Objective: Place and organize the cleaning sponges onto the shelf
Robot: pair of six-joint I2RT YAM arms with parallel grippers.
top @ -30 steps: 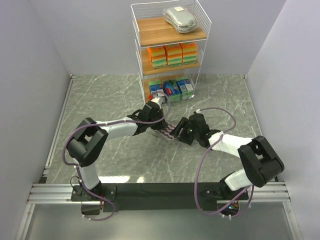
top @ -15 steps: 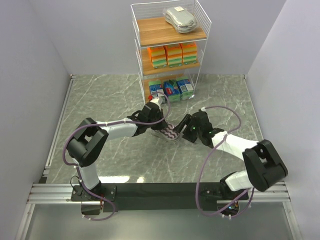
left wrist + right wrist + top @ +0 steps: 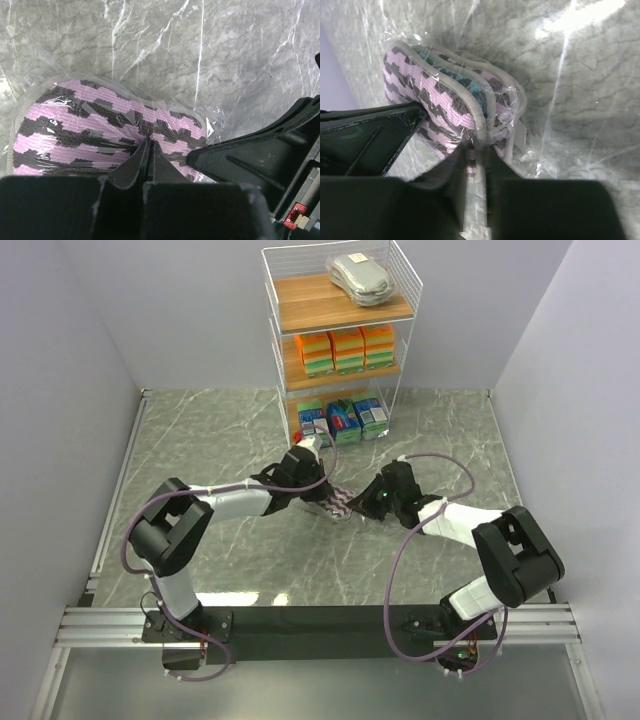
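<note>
top external: purple pack (image 3: 338, 503) gripped from both sides, near the shelf (image 3: 310, 305).
left pincer (image 3: 148, 149) clenched on its wrap; right pincer (image 3: 475, 157) clenched on its end.

Before me the marbled surface (image 3: 200, 440) carries the shelf (image 3: 310, 302) at its far edge. The purple-striped pack (image 3: 338, 502) seems to touch it too.

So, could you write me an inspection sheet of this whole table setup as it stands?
Surface: grey marbled table.
Job's things: shelf holds silvery pack on top, three orange packs mid-tier, three blue-green packs at bottom; purple striped pack off the shelf.
Clutter: nothing seen.
Tools: left tool shut on that pack's wrap; right tool shut on its other end.
Cables: purple cables hang in loops.
Surroundings: pale walls on three sides.
</note>
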